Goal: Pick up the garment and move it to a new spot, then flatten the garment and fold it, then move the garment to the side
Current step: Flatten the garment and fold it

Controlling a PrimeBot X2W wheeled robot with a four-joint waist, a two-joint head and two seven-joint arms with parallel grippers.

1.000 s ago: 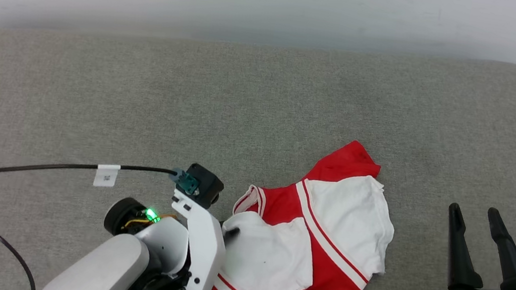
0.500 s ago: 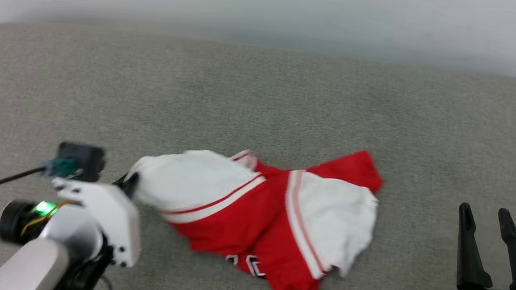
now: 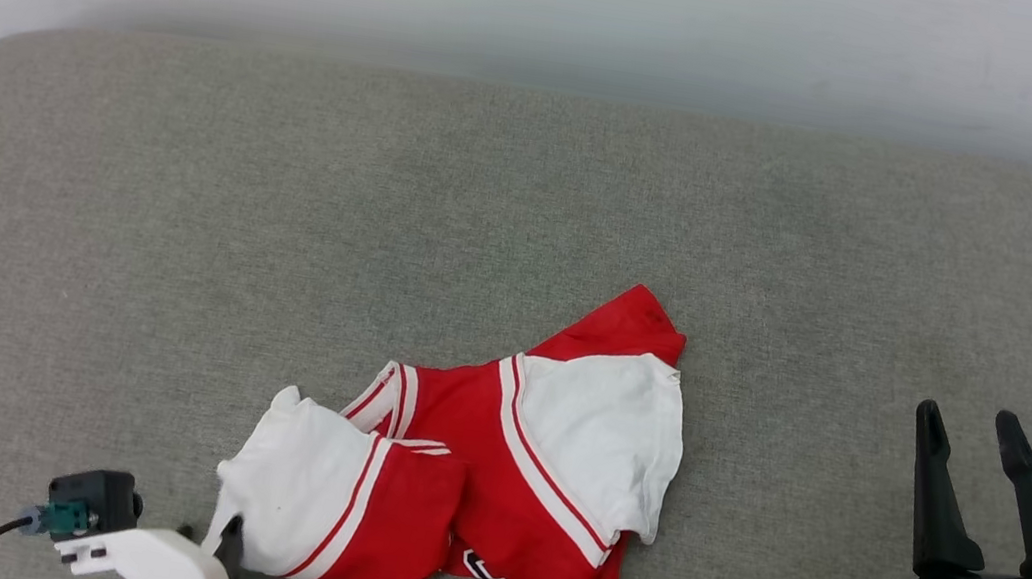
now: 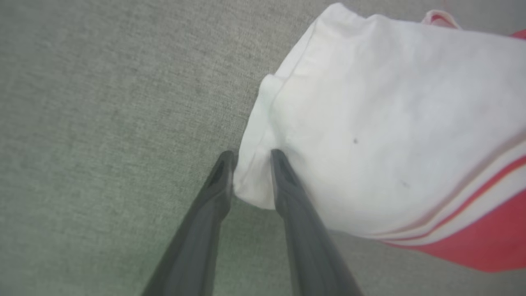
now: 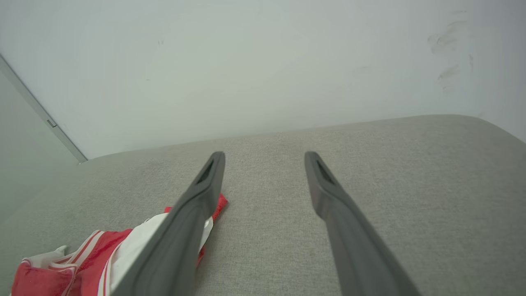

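Garment (image 3: 540,475) lay crumpled at the cushion's (image 3: 181,232) near middle. Left end effector (image 4: 250,155) stood parted around its white sleeve edge; right end effector (image 3: 967,424) hovered wide open and empty, well apart, near right.

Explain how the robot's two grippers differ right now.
The left gripper has the garment's white edge between its fingers; the right gripper has nothing between its own. The left's fingers stand closer together; the right's are spread wide. The left is at the garment; the right is off to its side. Both have two long dark fingers.
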